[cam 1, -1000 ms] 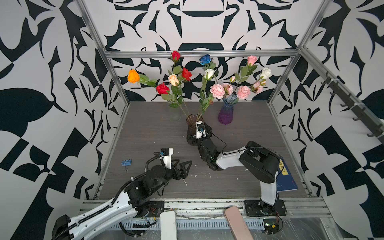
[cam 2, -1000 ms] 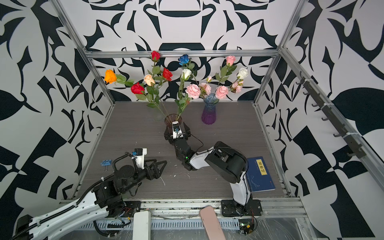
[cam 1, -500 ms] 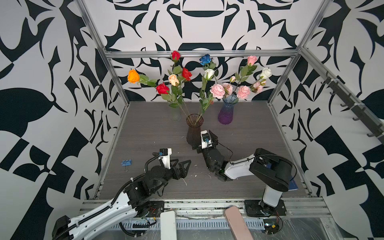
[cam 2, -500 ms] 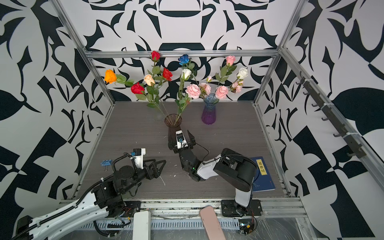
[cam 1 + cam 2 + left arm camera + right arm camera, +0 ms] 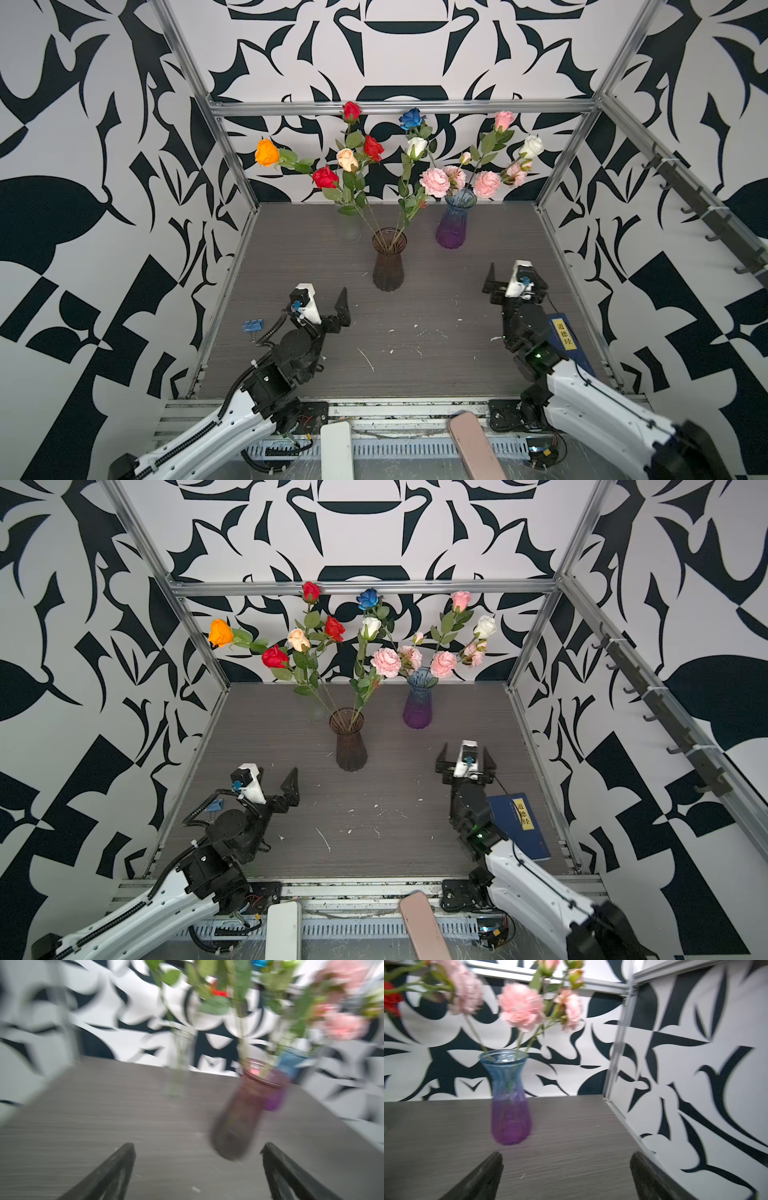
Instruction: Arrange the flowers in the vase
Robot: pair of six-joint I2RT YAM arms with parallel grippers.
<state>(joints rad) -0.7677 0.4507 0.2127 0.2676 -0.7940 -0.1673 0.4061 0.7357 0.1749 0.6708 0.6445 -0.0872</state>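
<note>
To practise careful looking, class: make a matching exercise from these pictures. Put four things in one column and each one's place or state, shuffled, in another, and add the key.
1 brown vase
2 purple vase
3 blue book
4 binder clip

a near the table's left edge
b holds pink ruffled blooms
c nearest the table's middle
d by the table's right edge

Pairs: 1-c, 2-b, 3-d, 4-a

The table (image 5: pixel 457 299) looks like matt grey wood-grain board. The brown vase (image 5: pixel 388 266) and purple vase (image 5: pixel 451 226) are ribbed, glossy glass, and the clear vase (image 5: pixel 350 228) is see-through. The frame (image 5: pixel 399 109) is brushed metal. The flowers (image 5: pixel 434 182) look like cloth, with matt leaves.
</note>
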